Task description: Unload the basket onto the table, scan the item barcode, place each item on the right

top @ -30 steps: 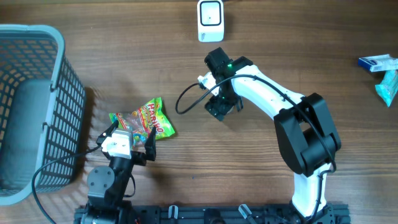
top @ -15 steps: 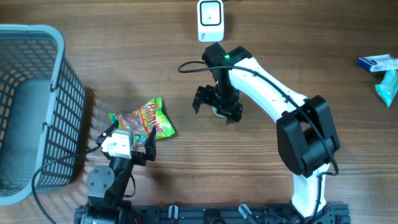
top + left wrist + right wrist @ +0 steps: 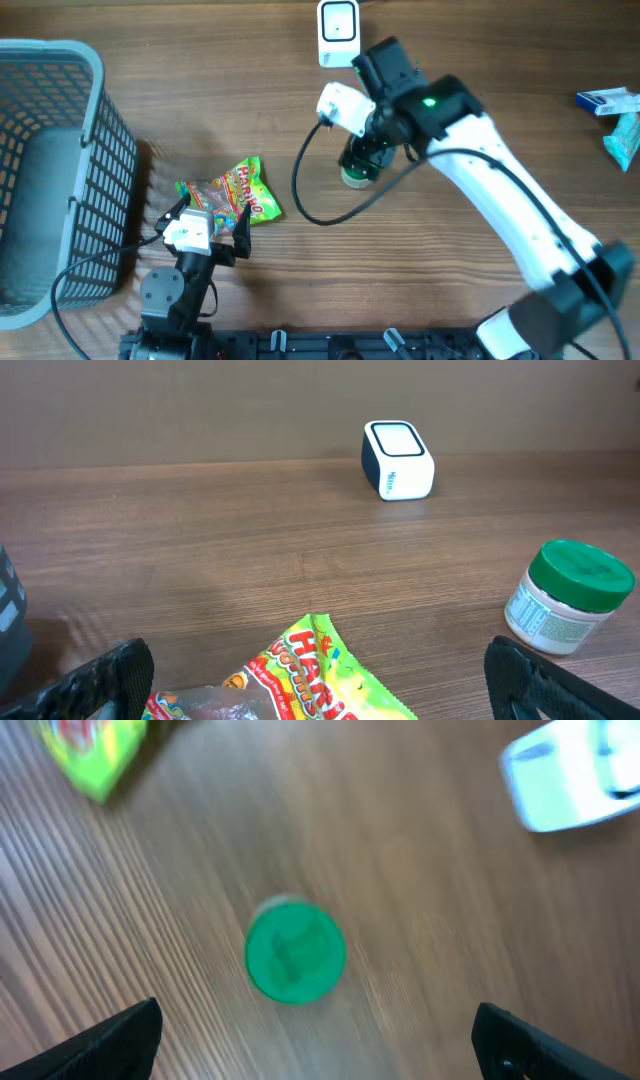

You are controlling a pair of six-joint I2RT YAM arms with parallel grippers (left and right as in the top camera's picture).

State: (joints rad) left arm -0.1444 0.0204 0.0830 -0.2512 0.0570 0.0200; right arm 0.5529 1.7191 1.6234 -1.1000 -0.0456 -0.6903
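A small white jar with a green lid [image 3: 357, 177] stands upright on the wooden table, below the white scanner [image 3: 338, 32]. In the right wrist view my right gripper [image 3: 318, 1030] hangs open above the jar [image 3: 295, 952], apart from it, and the picture is blurred. At the front left my left gripper [image 3: 210, 220] rests open, its fingers well above a green and yellow Haribo bag [image 3: 235, 195] without closing on it. In the left wrist view the jar [image 3: 568, 598] shows a printed label, with the scanner [image 3: 398, 460] behind.
A grey-blue mesh basket [image 3: 100, 150] fills the left side. At the far right edge lie a blue and white box [image 3: 608, 100] and a teal packet [image 3: 625, 140]. A black cable [image 3: 310, 205] loops over the table beside the jar.
My right gripper has opened off the jar, risen and swung round, leaving the jar standing on the table. The left arm and the Haribo bag have not moved.
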